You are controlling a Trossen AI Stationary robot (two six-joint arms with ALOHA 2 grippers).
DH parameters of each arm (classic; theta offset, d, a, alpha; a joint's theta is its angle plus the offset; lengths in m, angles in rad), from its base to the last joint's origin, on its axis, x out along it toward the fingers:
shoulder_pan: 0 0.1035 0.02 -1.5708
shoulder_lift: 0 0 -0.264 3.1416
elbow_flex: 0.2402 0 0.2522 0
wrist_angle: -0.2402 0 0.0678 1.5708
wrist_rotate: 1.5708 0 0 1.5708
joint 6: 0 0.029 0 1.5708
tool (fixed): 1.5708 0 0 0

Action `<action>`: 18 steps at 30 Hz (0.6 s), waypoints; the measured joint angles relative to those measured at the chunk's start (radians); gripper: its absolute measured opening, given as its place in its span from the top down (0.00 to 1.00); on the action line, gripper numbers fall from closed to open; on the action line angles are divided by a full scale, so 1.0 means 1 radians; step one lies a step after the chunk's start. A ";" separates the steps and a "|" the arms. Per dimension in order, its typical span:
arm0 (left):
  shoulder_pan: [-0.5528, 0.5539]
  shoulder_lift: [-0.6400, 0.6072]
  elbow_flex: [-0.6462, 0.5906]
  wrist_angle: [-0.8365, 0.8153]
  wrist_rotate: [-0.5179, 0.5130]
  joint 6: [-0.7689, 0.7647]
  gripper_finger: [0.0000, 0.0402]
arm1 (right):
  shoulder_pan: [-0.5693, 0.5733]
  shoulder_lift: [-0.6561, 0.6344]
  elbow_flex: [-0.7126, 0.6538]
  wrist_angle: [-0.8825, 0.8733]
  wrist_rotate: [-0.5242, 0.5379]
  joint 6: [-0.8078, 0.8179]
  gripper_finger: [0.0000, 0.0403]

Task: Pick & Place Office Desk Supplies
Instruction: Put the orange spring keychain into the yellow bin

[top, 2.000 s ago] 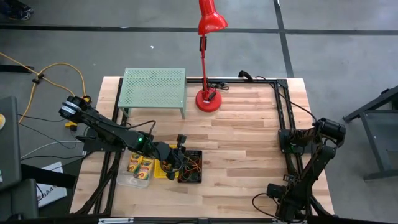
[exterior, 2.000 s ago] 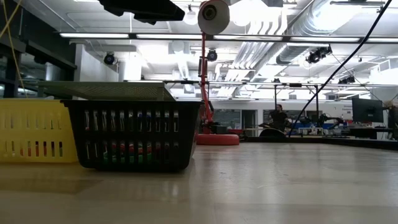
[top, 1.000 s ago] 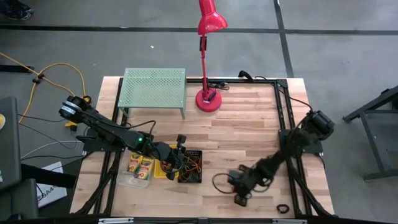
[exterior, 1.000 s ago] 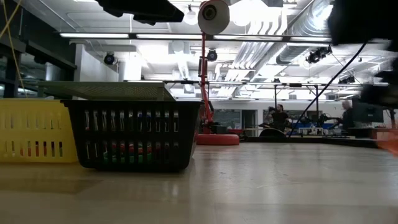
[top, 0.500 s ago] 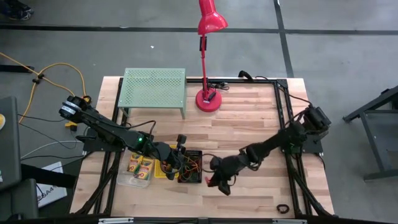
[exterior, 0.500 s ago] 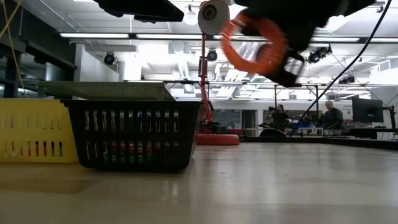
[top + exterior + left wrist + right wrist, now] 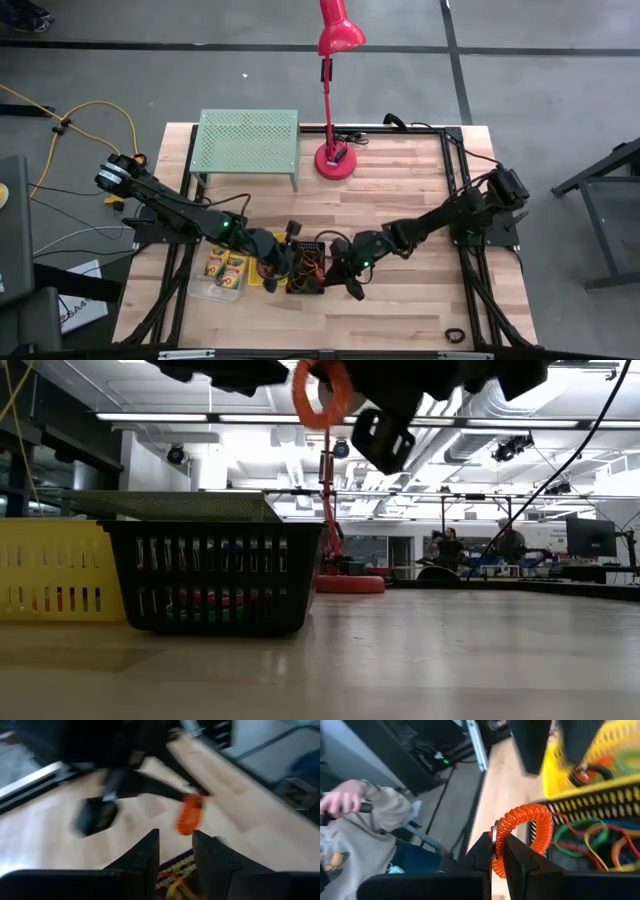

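The black-mesh bin (image 7: 306, 268) sits near the front left of the table (image 7: 400, 210), touching the yellow bin (image 7: 55, 582) on its left, with the clear bin (image 7: 222, 272) of crayon boxes (image 7: 228, 266) beyond that. Coloured loops (image 7: 590, 840) lie tangled inside the mesh bin. Half a second ago my right arm was still short of this bin; now it has swung further left, and my right gripper (image 7: 345, 275) hangs just beside the bin's right edge. Its fingers are pinched narrow on an orange coiled loop (image 7: 522, 832), which in the low view has travelled from above the bare table to above the bin's right end (image 7: 320, 392). My left gripper (image 7: 290, 240) has not shifted: it hovers over the bins, fingers (image 7: 145, 857) a narrow gap apart, holding nothing.
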 joint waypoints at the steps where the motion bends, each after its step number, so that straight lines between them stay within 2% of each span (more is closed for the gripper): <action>1: 0.000 0.000 0.000 0.000 0.030 0.003 0.72 | -0.002 0.000 0.000 0.016 -0.012 -0.012 0.96; 5: -0.001 0.000 0.000 0.000 0.100 0.000 0.72 | -0.002 0.000 0.000 0.071 -0.032 -0.052 0.96; 18: 0.024 0.000 0.000 0.050 0.095 -0.003 0.72 | -0.007 0.000 0.000 0.151 -0.043 -0.143 0.96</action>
